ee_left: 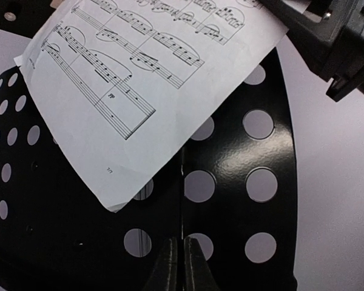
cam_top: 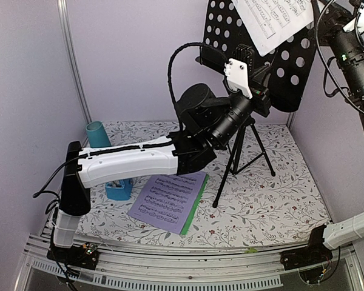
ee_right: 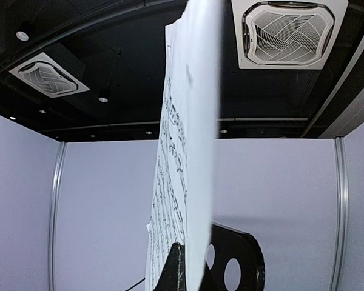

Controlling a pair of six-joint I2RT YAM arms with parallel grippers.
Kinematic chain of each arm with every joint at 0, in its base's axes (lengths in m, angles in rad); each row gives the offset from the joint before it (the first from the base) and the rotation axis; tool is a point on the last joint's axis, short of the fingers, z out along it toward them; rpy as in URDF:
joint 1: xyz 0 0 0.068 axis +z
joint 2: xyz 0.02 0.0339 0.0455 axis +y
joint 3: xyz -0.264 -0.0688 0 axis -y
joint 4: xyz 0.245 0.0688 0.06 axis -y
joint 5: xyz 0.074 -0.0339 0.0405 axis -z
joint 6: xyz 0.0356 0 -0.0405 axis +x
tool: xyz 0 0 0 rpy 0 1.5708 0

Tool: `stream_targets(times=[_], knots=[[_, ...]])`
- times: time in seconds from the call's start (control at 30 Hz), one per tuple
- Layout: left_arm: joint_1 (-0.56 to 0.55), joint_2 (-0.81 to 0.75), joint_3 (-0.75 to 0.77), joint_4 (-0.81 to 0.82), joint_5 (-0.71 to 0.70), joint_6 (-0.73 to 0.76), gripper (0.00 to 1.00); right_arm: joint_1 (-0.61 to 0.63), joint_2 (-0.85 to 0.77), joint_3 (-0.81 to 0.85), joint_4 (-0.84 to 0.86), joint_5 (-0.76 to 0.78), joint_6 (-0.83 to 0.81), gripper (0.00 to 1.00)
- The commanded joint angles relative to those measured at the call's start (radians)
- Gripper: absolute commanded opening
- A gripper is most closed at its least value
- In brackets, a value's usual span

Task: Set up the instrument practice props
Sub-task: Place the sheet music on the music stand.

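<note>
The black music stand (cam_top: 291, 73) stands on its tripod at the back right. In the left wrist view its perforated desk (ee_left: 230, 151) fills the frame. A white sheet-music page (cam_top: 272, 21) lies tilted on the desk, its lower corner (ee_left: 118, 200) hanging free. My right gripper (ee_right: 188, 267) is shut on this page, which I see edge-on. My left gripper (ee_left: 182, 245) is shut, its tips at the desk's centre seam; whether they pinch anything I cannot tell. A second page with a green edge (cam_top: 170, 200) lies flat on the table. The blue metronome (cam_top: 118, 189) sits partly under my left arm.
A teal cup (cam_top: 97, 133) stands at the back left by the wall. The tripod legs (cam_top: 242, 157) spread over the floral tablecloth. My right arm (cam_top: 352, 54) comes in from the upper right, cables trailing. Purple walls close in on three sides.
</note>
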Motion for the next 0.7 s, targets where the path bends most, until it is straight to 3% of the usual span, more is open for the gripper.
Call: stream_targets(times=[0.0,0.37,0.67], knots=[[-0.008,0.002,-0.060,-0.058,0.013,-0.012,0.00,0.005,0.046,-0.064,0.230,-0.021,-0.144,0.00],[-0.009,0.006,-0.062,-0.057,0.017,-0.022,0.00,-0.064,0.071,-0.109,0.298,-0.049,-0.219,0.00],[-0.009,-0.005,-0.061,-0.056,0.024,-0.007,0.00,-0.063,-0.014,-0.097,0.060,-0.024,-0.110,0.00]])
